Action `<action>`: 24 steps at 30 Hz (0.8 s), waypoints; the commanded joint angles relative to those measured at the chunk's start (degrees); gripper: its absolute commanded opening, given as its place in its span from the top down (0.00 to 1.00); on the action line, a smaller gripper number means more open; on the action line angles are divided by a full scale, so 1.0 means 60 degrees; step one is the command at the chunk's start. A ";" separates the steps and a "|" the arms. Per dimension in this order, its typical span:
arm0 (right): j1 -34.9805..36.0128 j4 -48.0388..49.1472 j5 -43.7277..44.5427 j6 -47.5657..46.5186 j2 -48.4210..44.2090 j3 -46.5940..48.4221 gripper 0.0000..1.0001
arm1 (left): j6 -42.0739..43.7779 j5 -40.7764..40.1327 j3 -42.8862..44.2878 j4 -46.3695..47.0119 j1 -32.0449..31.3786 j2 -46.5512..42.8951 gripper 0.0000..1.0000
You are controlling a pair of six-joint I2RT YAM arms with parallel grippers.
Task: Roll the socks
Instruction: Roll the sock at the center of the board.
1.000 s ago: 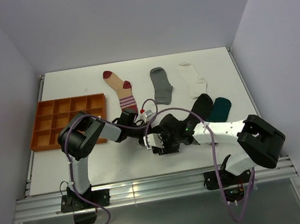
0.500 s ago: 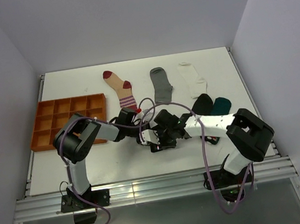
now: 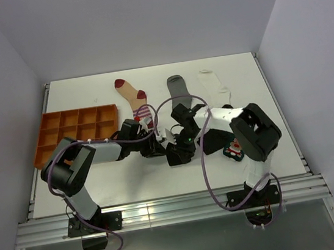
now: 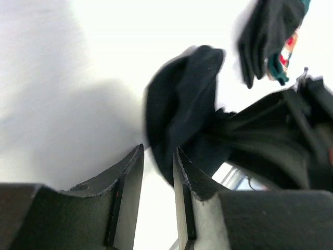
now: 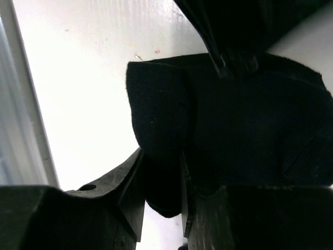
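A bunched black sock point(image 5: 156, 109) lies on the white table between my two grippers. My right gripper point(image 5: 161, 156) is shut on a fold of it, and the fabric fills the gap between its fingers. My left gripper point(image 4: 157, 151) is open right beside the same black sock point(image 4: 179, 109), with an edge of the fabric between its fingers. From above, the left gripper point(image 3: 155, 146) and right gripper point(image 3: 178, 151) meet at mid-table. The other socks lie flat: beige striped point(image 3: 132, 95), grey point(image 3: 179, 89), white point(image 3: 214, 82), and teal with a Christmas figure point(image 3: 235, 151).
An orange compartment tray point(image 3: 46, 119) sits at the left, partly under my left arm. A second dark sock point(image 4: 268, 36) lies over the teal one, beyond the right gripper. The right arm curls over the table's right middle. Cables loop above both arms.
My left gripper has opened and let go of the black sock. My right gripper has shut on it. The right arm has swung back and left, uncovering the teal sock.
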 commanded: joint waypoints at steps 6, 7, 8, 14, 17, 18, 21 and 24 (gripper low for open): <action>-0.1034 -0.4254 -0.1375 -0.0811 0.2566 0.2694 0.78 | 0.0413 -0.1687 -0.1553 0.0843 0.0111 -0.1829 0.65; -0.1049 -0.4405 -0.1405 -0.0784 0.2745 0.2943 0.79 | 0.0457 -0.1702 -0.1656 0.0932 0.0097 -0.2006 0.64; -0.1049 -0.4552 -0.1435 -0.0711 0.2935 0.3337 0.78 | 0.0544 -0.1761 -0.1816 0.0991 0.0082 -0.2153 0.64; -0.1122 -0.5812 -0.1845 -0.0739 0.4298 0.4600 0.78 | 0.1700 -0.3165 -0.1818 0.0918 -0.1000 -0.3311 0.52; -0.1152 -0.6135 -0.1948 -0.0653 0.4825 0.4922 0.77 | 0.2256 -0.3445 -0.1469 0.0846 -0.1543 -0.3400 0.47; -0.1166 -0.6150 -0.1919 -0.0579 0.4914 0.4981 0.77 | 0.2419 -0.3475 -0.1408 0.0859 -0.1646 -0.3298 0.46; -0.1210 -0.6398 -0.1947 -0.0476 0.5308 0.5332 0.76 | 0.3092 -0.3534 -0.1042 0.0757 -0.2026 -0.3049 0.44; -0.1327 -0.6910 -0.2109 -0.0578 0.5792 0.5771 0.76 | 0.3533 -0.3387 -0.0661 0.0596 -0.2261 -0.2741 0.44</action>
